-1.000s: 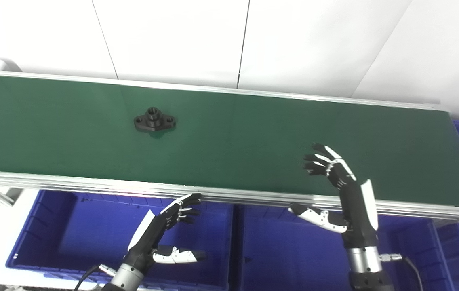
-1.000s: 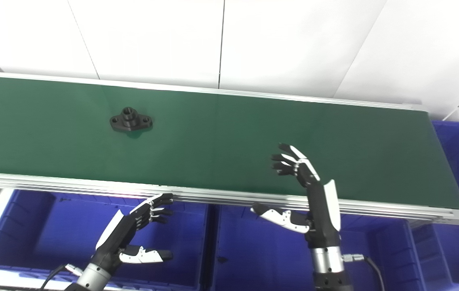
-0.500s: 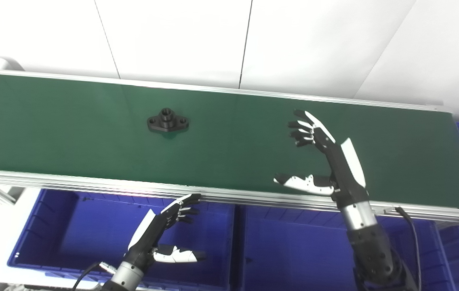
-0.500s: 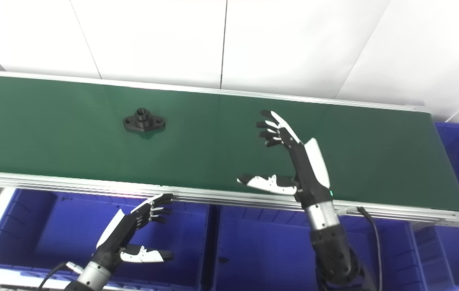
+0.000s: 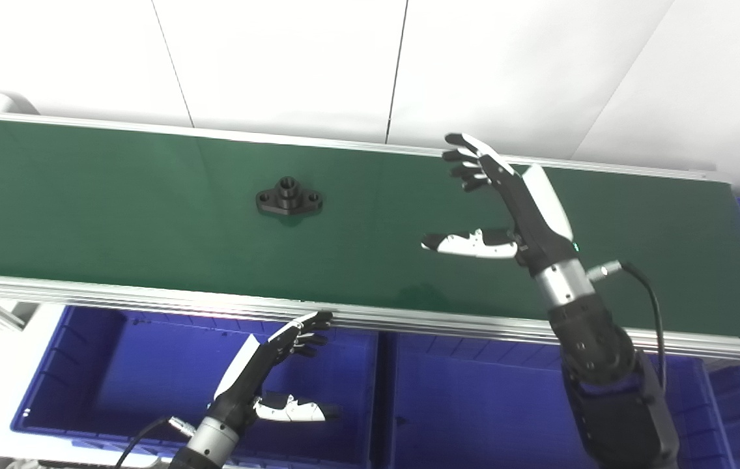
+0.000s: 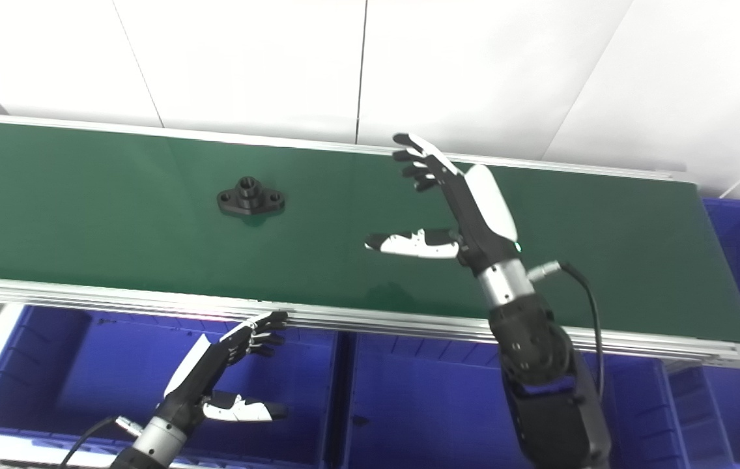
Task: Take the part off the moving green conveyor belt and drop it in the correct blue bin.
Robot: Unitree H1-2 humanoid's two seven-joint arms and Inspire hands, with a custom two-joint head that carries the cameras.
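Now right hand (image 5: 507, 208) spread empty over belt (image 5: 83, 215) | part (image 5: 289, 198) at its 9 o'clock, well apart | left hand (image 5: 279, 371) open, idle above bin (image 5: 70, 384) | risk: I mistime closing, part slips by.

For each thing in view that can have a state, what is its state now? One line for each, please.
black part: lying flat on the belt, touched by no hand
green conveyor belt: carrying one part only
right hand: open, above the belt, right of the part
left hand: open, holding nothing, over the left blue bin
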